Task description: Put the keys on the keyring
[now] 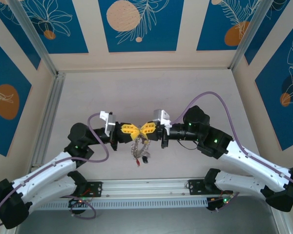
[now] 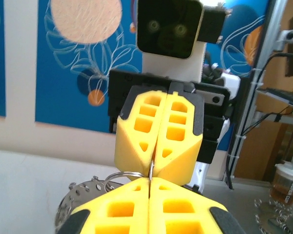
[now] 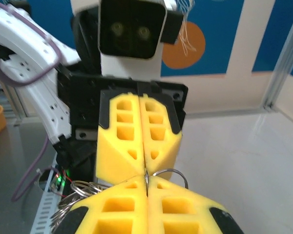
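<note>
My left gripper (image 1: 136,129) and right gripper (image 1: 145,128) meet tip to tip above the middle of the table. Both are shut on the same thin wire ring (image 2: 151,168). That small ring belongs to the keyring (image 1: 139,147), which hangs below the fingertips as a silvery cluster. In the left wrist view the keyring's flat grey plate with holes (image 2: 83,192) shows at lower left, beside my left gripper (image 2: 150,181). In the right wrist view the wire loop (image 3: 175,172) curves out beside my right gripper (image 3: 146,181), with more small rings (image 3: 78,189) to the left. A small red-tagged key (image 1: 138,164) dangles lowest.
The pale table (image 1: 112,92) lies under both arms, framed by an aluminium rail (image 1: 146,186) at the near edge and posts at the sides. Purple cables (image 1: 219,100) loop off both wrists. A cup (image 2: 287,183) stands off to the right in the left wrist view.
</note>
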`<state>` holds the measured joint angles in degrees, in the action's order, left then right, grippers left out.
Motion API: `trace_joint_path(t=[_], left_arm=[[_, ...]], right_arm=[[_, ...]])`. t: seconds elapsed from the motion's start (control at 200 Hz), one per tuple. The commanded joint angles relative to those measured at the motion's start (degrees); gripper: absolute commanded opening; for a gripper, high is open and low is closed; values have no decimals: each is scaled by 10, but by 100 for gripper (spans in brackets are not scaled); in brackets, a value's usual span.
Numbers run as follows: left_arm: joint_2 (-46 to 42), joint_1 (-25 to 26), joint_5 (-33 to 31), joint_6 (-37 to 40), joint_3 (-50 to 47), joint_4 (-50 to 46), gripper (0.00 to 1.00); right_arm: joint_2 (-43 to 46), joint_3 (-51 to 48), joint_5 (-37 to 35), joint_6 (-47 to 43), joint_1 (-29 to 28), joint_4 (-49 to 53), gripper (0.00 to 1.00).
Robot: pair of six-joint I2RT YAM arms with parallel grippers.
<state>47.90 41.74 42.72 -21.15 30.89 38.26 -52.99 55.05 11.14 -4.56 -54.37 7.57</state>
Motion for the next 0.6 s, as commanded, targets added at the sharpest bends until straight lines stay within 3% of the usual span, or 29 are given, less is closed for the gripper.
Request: trace_joint_path(t=[0.0,0.095,0.165,0.595], left_arm=[[-43,0,-39,137,67,-234,3],[-57,3,-71,218,111,-388,10],[-58,9,-88,249,132,-447,12],[-27,48,-124,303,182,-516,17]], right_arm=[[-20,52,-58,-28,-5,83,0],[-35,83,-87,-37,-9,138,0],[-45,101,-91,-41,-9,167,0],[-83,163,-40,-57,-28,234,0]])
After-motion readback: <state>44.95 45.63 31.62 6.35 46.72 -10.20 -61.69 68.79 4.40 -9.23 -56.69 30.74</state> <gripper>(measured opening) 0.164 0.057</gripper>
